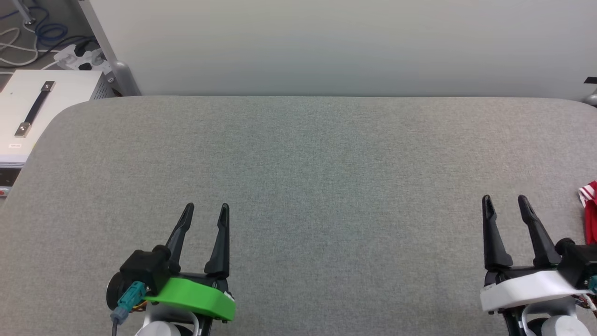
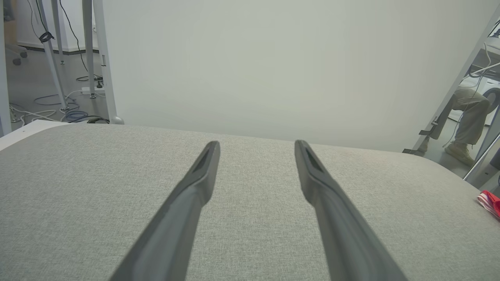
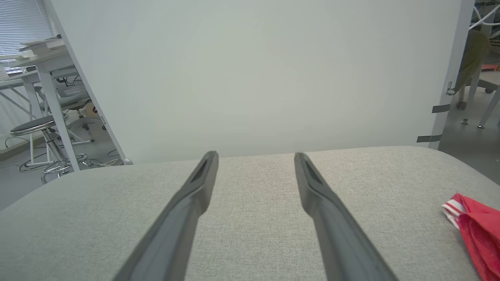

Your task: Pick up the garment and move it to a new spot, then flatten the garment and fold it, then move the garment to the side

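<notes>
Both released, the left hand [image 1: 206,205] and right hand [image 1: 503,198] hover over a gray counter [image 1: 298,158]; a red shirt [image 1: 590,212] lies at its right edge.

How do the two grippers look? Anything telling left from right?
Both have two long, dark, tapered jaws. The left gripper sits on a green bracket with a black module and teal cable connector; the right gripper on a white bracket.

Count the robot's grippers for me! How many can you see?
2. The left gripper sits at the lower left over the grey table, open and empty. The right gripper sits at the lower right, open too, with a red shirt off to its right.
</notes>
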### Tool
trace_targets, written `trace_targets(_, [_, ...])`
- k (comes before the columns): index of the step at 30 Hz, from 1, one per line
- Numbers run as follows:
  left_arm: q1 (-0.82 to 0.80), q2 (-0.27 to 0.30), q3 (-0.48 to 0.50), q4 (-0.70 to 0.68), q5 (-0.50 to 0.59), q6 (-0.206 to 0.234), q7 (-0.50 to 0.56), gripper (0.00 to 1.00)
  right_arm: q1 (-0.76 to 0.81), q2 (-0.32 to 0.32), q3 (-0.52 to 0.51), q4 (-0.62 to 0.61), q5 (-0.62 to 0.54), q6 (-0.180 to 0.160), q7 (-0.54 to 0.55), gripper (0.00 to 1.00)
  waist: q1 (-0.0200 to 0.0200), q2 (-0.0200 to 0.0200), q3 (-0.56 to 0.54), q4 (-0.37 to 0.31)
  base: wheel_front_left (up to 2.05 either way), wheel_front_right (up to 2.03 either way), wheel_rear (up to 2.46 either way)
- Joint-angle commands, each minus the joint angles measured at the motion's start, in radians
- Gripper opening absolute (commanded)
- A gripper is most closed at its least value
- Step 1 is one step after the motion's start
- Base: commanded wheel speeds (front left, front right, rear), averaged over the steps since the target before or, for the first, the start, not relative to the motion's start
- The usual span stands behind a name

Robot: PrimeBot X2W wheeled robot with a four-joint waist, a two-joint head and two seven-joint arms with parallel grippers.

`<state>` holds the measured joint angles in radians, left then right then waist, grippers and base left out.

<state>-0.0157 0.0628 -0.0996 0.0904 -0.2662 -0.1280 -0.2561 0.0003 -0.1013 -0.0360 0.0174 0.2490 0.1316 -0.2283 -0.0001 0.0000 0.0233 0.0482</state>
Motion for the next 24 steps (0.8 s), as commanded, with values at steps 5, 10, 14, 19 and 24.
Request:
trace_targets(5, [0.015,-0.008,0.018,-0.001,0.021,-0.003,-0.006,1.0,0.027,0.008,0.018,0.016,-0.01,-0.001,-0.022,1.0,0.0001,0.0,0.003,0.003,0.0,0.0,0.0])
trace_targets(10, [0.018,-0.011,0.019,0.0,0.039,-0.003,-0.006,1.0,0.029,0.016,0.023,0.028,-0.009,-0.001,-0.028,1.0,0.0001,0.0,0.003,0.003,0.0,0.0,0.0])
trace_targets(14, [0.02,-0.012,0.021,-0.004,0.044,-0.003,-0.006,1.0,0.025,0.021,0.024,0.036,-0.011,-0.001,-0.031,1.0,0.0001,0.0,0.002,0.0,0.0,0.0,0.0])
trace_targets(19, [0.019,-0.012,0.018,-0.006,0.041,-0.003,-0.006,1.0,0.024,0.024,0.022,0.038,-0.013,-0.001,-0.032,1.0,0.0001,0.0,0.002,-0.002,0.0,0.0,0.0])
trace_targets(24, [0.02,-0.012,0.016,-0.005,0.033,-0.003,-0.006,1.0,0.023,0.024,0.022,0.038,-0.015,-0.001,-0.033,1.0,0.0001,0.0,0.002,-0.006,0.0,0.0,0.0])
